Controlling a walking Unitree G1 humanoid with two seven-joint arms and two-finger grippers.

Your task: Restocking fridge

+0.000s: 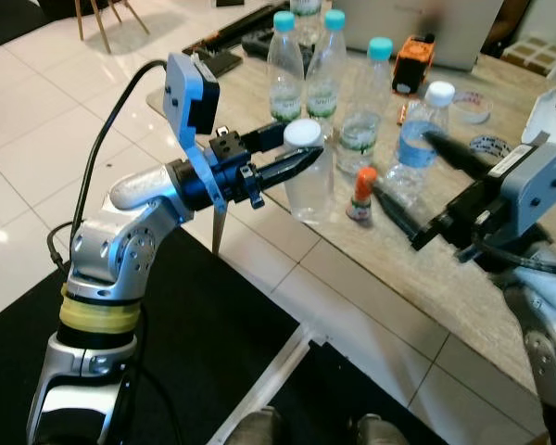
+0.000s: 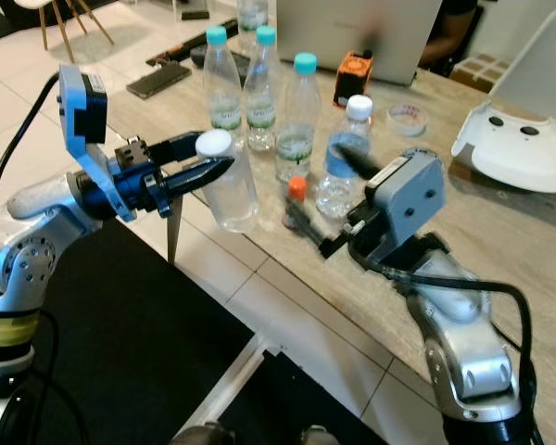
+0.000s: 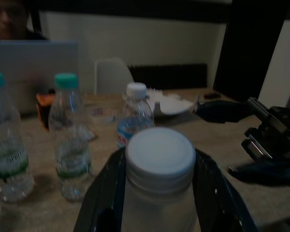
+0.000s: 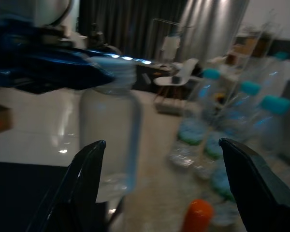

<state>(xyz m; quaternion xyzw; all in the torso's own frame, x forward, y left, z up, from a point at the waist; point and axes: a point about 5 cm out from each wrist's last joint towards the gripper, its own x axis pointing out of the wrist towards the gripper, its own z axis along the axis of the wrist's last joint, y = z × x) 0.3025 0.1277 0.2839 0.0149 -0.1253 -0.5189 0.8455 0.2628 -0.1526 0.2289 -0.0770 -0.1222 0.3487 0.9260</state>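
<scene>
At the near edge of the table (image 1: 463, 297), the neck of a white-capped clear bottle (image 1: 308, 176) is flanked by the two black fingers of the left gripper (image 1: 301, 148), which are closed against it just under the cap. Beyond those fingertips, three teal-capped water bottles (image 1: 326, 65) are stood together. Between the widely spread fingers of the right gripper (image 1: 408, 181), a small orange-capped bottle (image 1: 361, 195) and a white-capped water bottle (image 1: 417, 139) are seen, neither one gripped.
</scene>
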